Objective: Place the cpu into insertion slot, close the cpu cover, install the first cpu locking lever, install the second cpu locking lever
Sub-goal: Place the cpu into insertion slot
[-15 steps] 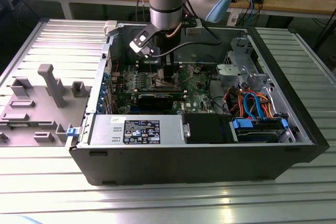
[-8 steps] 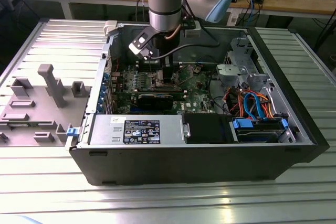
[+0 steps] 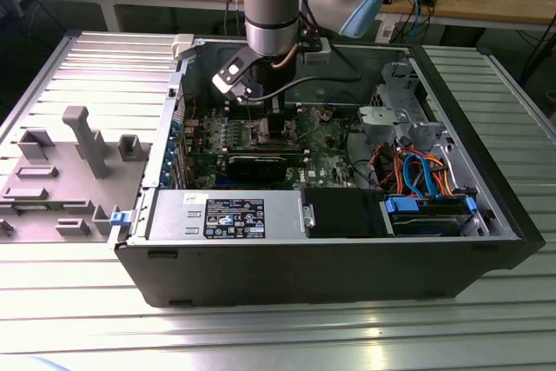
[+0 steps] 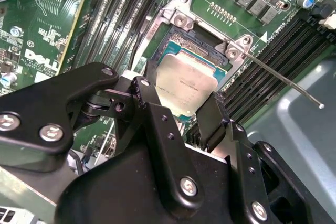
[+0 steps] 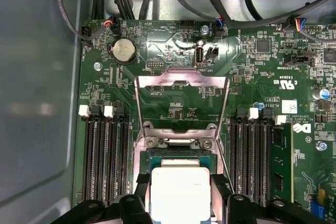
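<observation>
- The bench [image 3: 261, 336] carries the open computer case [image 3: 304, 275], and my arm reaches down into it.
- The green circuit board [image 5: 173, 40] lies flat inside the case.
- My end effector [image 4: 178, 97] is clenched on the cpu, one finger against each opposite edge.
- The cpu cover [image 5: 210, 81] stands raised, hinged at one side of the insertion slot [image 4: 181, 45].
- The cpu [image 4: 189, 85] sits directly over the insertion slot; I cannot tell whether it is seated.

Check cpu [image 4: 189, 85]: square, pale silver-grey face, tilted over insertion slot [image 4: 185, 39]. You see slot's dark centre partly exposed and its shiny metal rim. Check cpu cover [image 5: 152, 80]: silvery cut-out frame, swung open, raised from slot's edge.
</observation>
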Controlling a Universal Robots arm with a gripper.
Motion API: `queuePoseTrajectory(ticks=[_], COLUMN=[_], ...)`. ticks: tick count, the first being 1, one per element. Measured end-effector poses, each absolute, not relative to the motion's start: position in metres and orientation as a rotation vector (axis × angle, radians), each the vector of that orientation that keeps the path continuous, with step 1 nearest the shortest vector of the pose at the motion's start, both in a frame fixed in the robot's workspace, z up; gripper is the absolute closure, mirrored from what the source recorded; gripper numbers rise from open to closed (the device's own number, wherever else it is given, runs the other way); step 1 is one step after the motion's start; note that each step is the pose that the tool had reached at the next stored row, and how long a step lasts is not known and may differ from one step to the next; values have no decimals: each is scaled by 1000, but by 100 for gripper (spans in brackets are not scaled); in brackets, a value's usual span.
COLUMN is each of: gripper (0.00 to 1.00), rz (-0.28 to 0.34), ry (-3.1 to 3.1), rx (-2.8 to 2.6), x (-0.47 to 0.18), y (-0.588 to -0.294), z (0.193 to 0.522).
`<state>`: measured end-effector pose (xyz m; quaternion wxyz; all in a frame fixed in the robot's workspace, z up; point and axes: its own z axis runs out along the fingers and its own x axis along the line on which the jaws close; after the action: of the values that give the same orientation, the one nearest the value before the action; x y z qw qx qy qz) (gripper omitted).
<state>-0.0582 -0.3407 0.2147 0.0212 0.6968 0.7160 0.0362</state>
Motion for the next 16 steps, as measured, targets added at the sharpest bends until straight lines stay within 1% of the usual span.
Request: queuePoseTrajectory(ticks=[3,7,8,10,16], gripper=[46,46,46,46,46], rz=[112,107,108,91,87], ry=[2217,2200,2200,2187,2182], rx=[2163,2182,2182,2180,2182], x=[-58,-59,-59,-59,-59], y=[-341,-338,-338,-337,-337], z=[212,198,198,198,198])
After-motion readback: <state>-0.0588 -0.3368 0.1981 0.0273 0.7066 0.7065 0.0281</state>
